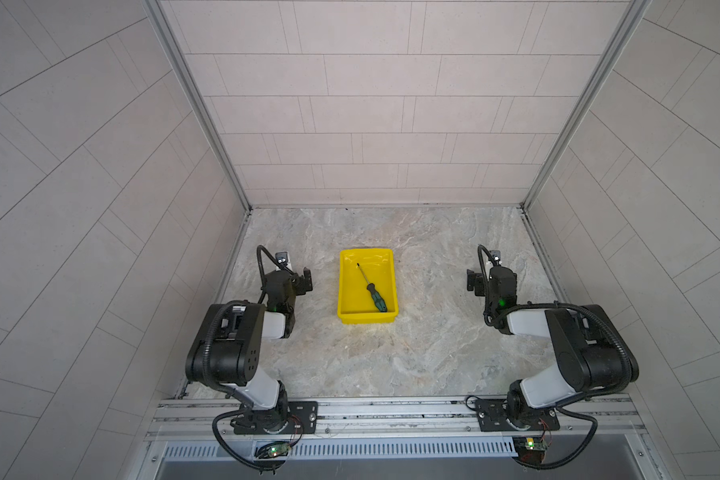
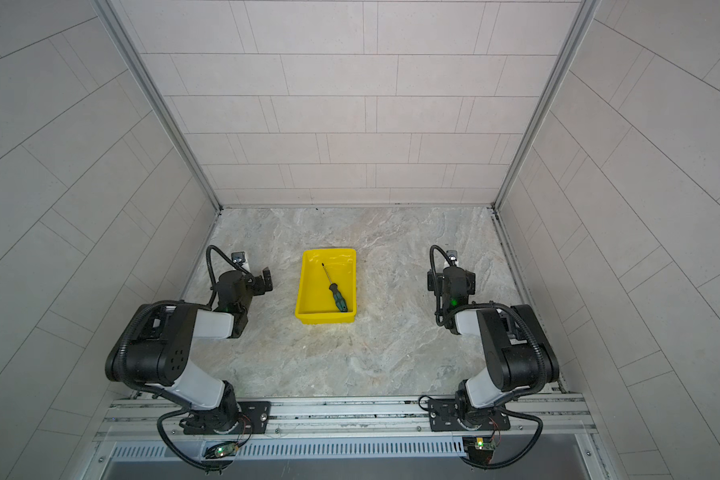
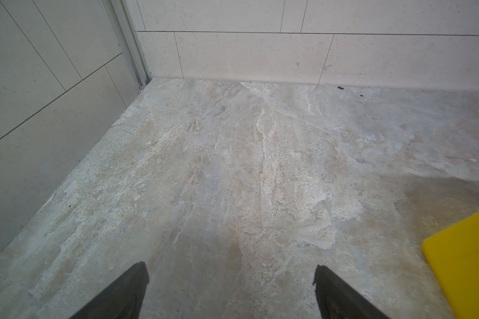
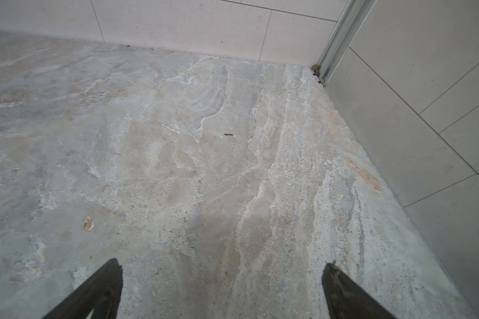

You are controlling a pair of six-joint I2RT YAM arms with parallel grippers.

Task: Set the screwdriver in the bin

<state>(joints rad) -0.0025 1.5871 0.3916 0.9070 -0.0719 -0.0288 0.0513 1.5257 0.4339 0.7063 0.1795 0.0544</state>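
The screwdriver [image 1: 371, 287] [image 2: 334, 289], green-handled with a thin dark shaft, lies diagonally inside the yellow bin [image 1: 341, 286] [image 2: 302, 291] at the middle of the marble table, its handle toward the near right corner. My left gripper [image 1: 307, 279] [image 2: 268, 279] hovers left of the bin, open and empty [image 3: 230, 267]; one corner of the bin [image 3: 465, 262] shows in the left wrist view. Well to the bin's right, my right gripper [image 1: 473, 283] [image 2: 432, 282] also stands open [image 4: 223, 264] with only bare table between its fingers.
Tiled walls close in the table at the back and both sides, with metal corner posts [image 1: 208, 116]. An aluminium rail [image 1: 391, 409] carrying both arm bases runs along the front edge. A small dark speck [image 4: 228, 134] lies on the marble near the right wall.
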